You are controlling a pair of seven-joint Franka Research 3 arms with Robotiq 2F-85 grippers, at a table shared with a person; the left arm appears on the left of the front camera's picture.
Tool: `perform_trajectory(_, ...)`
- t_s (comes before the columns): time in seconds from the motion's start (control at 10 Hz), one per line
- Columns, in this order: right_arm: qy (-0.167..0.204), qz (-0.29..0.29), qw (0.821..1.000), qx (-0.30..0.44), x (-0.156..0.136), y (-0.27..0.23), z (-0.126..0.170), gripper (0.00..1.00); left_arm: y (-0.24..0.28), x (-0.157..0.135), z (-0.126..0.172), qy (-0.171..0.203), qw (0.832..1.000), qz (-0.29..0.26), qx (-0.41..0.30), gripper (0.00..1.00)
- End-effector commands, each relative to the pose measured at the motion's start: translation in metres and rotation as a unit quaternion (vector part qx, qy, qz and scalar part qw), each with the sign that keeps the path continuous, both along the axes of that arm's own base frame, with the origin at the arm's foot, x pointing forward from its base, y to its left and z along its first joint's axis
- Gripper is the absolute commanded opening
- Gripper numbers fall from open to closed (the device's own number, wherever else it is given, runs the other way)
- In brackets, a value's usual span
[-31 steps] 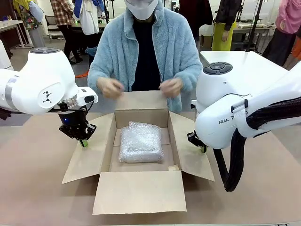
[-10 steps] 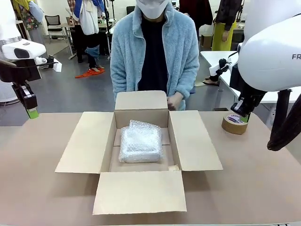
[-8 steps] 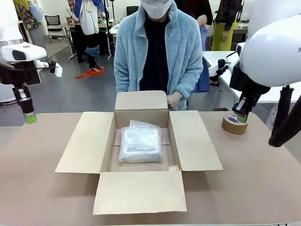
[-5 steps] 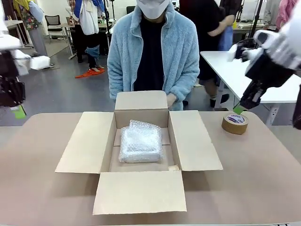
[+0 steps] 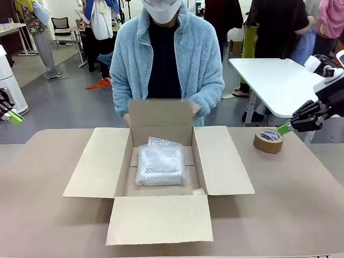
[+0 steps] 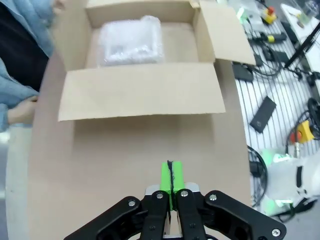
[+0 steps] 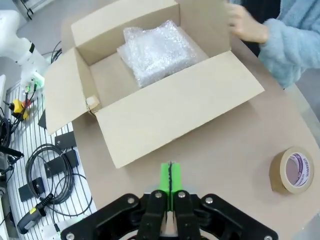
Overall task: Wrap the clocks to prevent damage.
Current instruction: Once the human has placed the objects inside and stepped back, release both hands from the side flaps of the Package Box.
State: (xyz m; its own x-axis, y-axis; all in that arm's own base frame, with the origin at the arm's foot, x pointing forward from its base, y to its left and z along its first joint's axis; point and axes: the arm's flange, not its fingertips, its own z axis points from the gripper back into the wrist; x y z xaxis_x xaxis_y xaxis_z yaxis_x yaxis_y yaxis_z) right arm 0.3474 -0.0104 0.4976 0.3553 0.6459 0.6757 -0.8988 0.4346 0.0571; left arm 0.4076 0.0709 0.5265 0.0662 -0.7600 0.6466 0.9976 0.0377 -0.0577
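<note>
The left gripper point(image 6: 170, 172) and right gripper point(image 7: 170, 175) both have jaws pressed together on nothing; well ahead of each lies the open cardboard box point(image 7: 175, 110), the bubble-wrapped bundle point(image 7: 160, 50) on its floor; a person's hand point(image 7: 247, 26), blurred, seems to hold the far flap; closing in now risks striking that hand, bending a flap, or knocking the tape roll point(image 7: 295, 171) beside the right jaws.

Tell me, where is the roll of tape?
In the front view, the roll of tape lies flat on the right side of the table, just past the right flap of the open box, with the right arm's green fingers hovering close by.
</note>
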Motion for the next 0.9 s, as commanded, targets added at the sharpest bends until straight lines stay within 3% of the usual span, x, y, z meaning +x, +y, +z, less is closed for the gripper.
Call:
perform_trajectory(0.0, 0.005, 0.025, 0.999, 0.031, 0.000, -0.010, -0.026, 0.01, 0.007, -0.018, -0.017, -0.064, 0.997, 0.012, -0.052, 0.01)
perform_trajectory(0.1, 0.026, 0.035, 0.998, 0.042, 0.002, -0.017, -0.027, 0.01, 0.009, -0.027, -0.020, -0.081, 0.995, 0.022, -0.044, 0.01)
perform_trajectory(0.2, 0.047, 0.045, 0.997, 0.035, 0.004, -0.017, -0.024, 0.01, 0.004, -0.032, -0.016, -0.074, 0.996, 0.039, -0.009, 0.01)
perform_trajectory(0.3, 0.012, 0.012, 0.999, 0.027, 0.003, -0.014, -0.018, 0.01, 0.015, -0.013, -0.016, -0.044, 0.998, 0.021, -0.043, 0.01)
perform_trajectory(0.5, 0.031, 0.022, 0.999, 0.031, 0.001, -0.017, -0.026, 0.01, 0.015, -0.023, -0.016, -0.059, 0.997, 0.030, -0.036, 0.01)
perform_trajectory(0.7, -0.002, 0.175, 0.983, 0.049, 0.008, -0.027, -0.025, 0.01, 0.003, -0.015, -0.021, 0.027, 0.999, 0.001, -0.038, 0.01)
perform_trajectory(0.8, -0.012, 0.232, 0.972, 0.037, 0.011, -0.032, -0.026, 0.01, 0.005, -0.012, -0.025, 0.044, 0.998, 0.005, -0.039, 0.01)
